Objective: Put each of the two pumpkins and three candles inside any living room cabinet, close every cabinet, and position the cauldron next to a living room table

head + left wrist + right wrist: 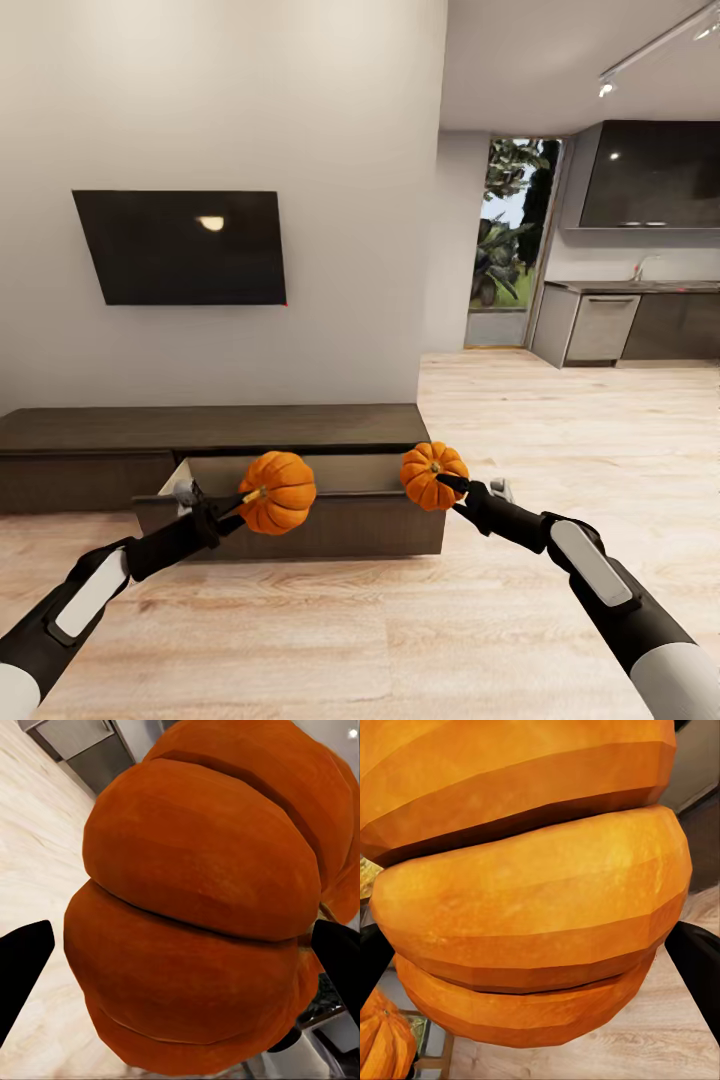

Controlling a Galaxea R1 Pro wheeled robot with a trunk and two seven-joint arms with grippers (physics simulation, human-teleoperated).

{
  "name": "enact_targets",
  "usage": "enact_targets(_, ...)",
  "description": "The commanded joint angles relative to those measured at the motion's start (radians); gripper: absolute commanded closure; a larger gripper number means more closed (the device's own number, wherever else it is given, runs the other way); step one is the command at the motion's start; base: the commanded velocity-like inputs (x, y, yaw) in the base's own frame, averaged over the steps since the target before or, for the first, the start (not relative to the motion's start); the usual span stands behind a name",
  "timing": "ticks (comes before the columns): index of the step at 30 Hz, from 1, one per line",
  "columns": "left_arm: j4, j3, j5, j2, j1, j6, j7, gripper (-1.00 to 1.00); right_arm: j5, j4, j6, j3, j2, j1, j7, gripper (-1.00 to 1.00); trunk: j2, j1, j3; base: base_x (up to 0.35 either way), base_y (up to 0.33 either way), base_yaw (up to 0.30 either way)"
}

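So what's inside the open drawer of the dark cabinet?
In the head view, only the pale back wall of the cabinet's pulled-out drawer shows. Its front panel and the two held pumpkins hide the floor, so any contents can't be seen.

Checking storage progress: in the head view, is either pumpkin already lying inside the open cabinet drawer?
No. Each pumpkin is held in a claw above the drawer: left pumpkin in left claw, right pumpkin in right claw.

No readable text, labels, brands or numbers on anything in view.
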Motion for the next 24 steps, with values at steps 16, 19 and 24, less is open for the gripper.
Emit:
enact_targets(16, -0.080, -0.066, 0.008, 0.002, -0.001, 0.004, 0.009, 1.00, 0.005, -0.001, -0.006, 0.005, 0.000, -0.001, 0.009, 1.00, 0.112, -0.062, 0.049, 0.000, 0.000, -0.002)
enact_targets(19, -0.081, -0.066, 0.008, 0.002, -0.001, 0.004, 0.009, 1.00, 0.005, -0.001, -0.006, 0.003, 0.000, -0.001, 0.009, 1.00, 0.133, -0.073, 0.058, 0.000, 0.000, 0.000)
enact_targets(24, -0.081, -0.066, 0.008, 0.002, -0.001, 0.004, 0.009, 1.00, 0.004, -0.001, -0.006, 0.002, -0.002, -0.001, 0.008, 1.00, 0.168, -0.092, 0.074, 0.000, 0.000, 0.000)
